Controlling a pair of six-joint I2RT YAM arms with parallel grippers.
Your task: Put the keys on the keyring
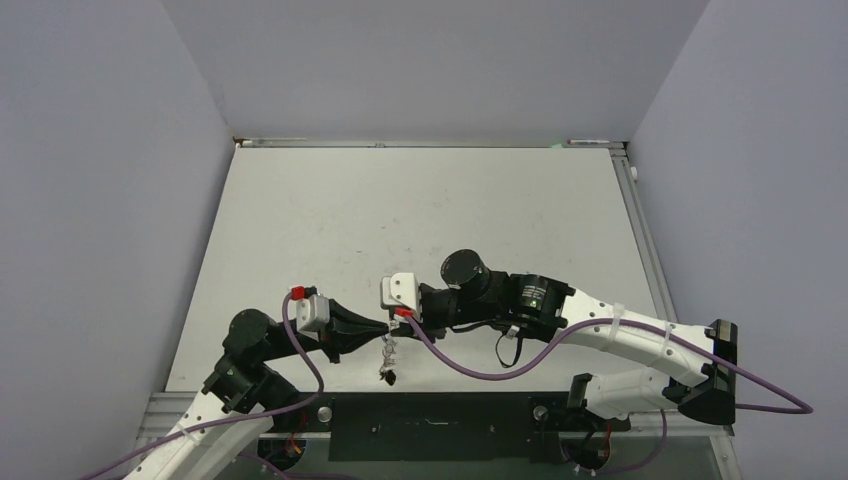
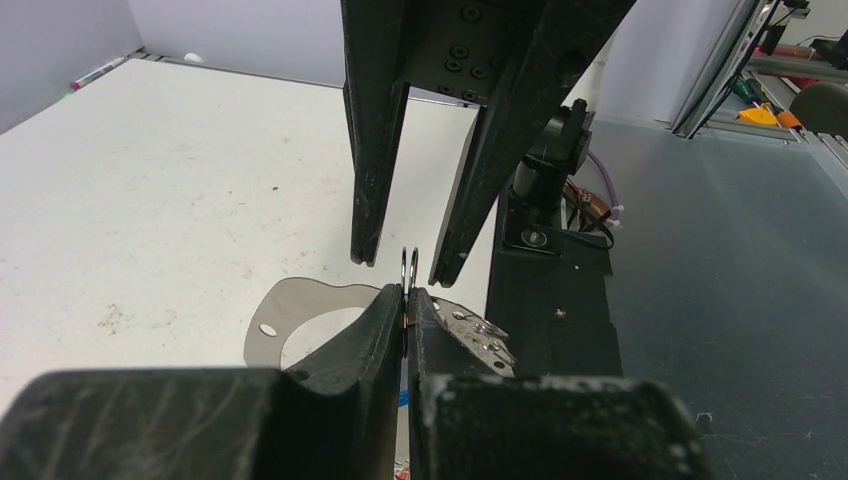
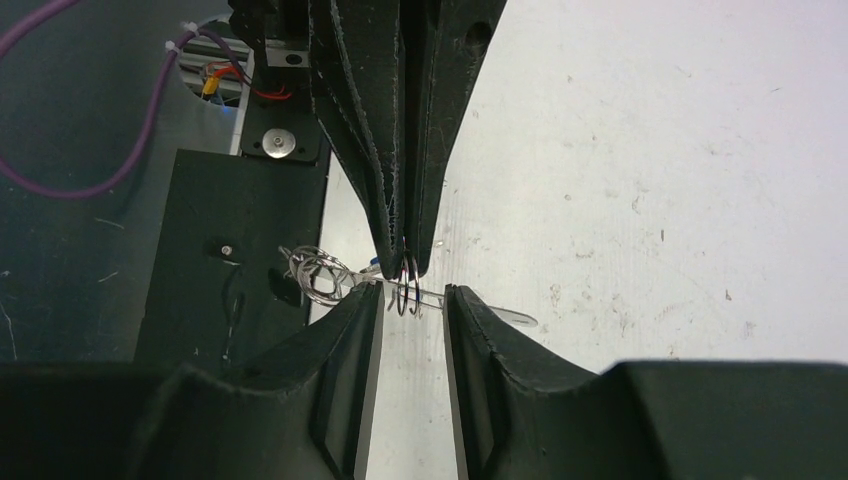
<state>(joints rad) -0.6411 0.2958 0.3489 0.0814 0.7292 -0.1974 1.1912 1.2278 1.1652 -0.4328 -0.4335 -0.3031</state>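
The left gripper (image 2: 405, 295) is pressed fully together on a small wire split ring (image 2: 408, 263), whose upper arc stands proud of the tips; the right gripper (image 3: 412, 293) is part open and holds nothing, with one finger on each side of that ring and neither touching it; the flat grey ring-shaped plate (image 2: 290, 310) lies just below and beyond the left tips, near the front edge of the white counter (image 1: 420, 210), though whether it rests there or hangs from the pinch I cannot tell; a bunch of other wire rings (image 3: 315, 272) shows against the edge of the black base panel (image 3: 230, 300); the keys are not plainly shown, only a sliver of blue under the left fingers and a small dark cluster (image 1: 386, 374) just below the meeting point in the top view. The chief danger, as I judge it, is the thinness of the wire; if the right gripper closes off-centre it may push the ring sideways, twist it in the pinch or flick it out; the plate could then swing or drop, and so close to the edge it might slide onto the panel; the two pairs of tips are nearly touching, so a small misalignment may make them collide; and with no key in either gripper, nothing can yet be threaded.
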